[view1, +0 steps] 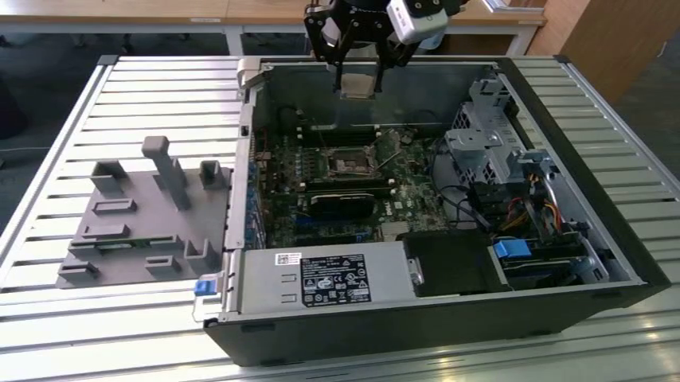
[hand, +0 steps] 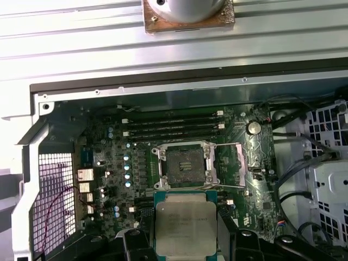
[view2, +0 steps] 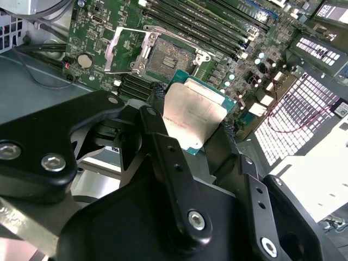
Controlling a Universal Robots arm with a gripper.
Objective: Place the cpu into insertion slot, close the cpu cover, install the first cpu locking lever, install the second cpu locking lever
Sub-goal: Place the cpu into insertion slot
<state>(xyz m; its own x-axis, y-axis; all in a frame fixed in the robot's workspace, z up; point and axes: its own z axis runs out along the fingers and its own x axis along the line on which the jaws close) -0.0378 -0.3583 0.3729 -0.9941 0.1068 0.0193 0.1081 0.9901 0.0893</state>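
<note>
Your gripper (view1: pixel 358 79) is clamped on the cpu (view2: pixel 196 111), pinching two opp. edges. That's prob. so the metal top stays facing up and the underside isn't touched. It hangs roughly level over the open pc case (view1: pixel 425 338), well clear of the board. The insertion slot (hand: pixel 186 164) is bare, w/ the cpu cover (view2: pixel 111 51) flipped open beside it, so the way in looks free. Print on the cpu top is faint. The psu label (view1: pixel 334 280) is too small to read.
</note>
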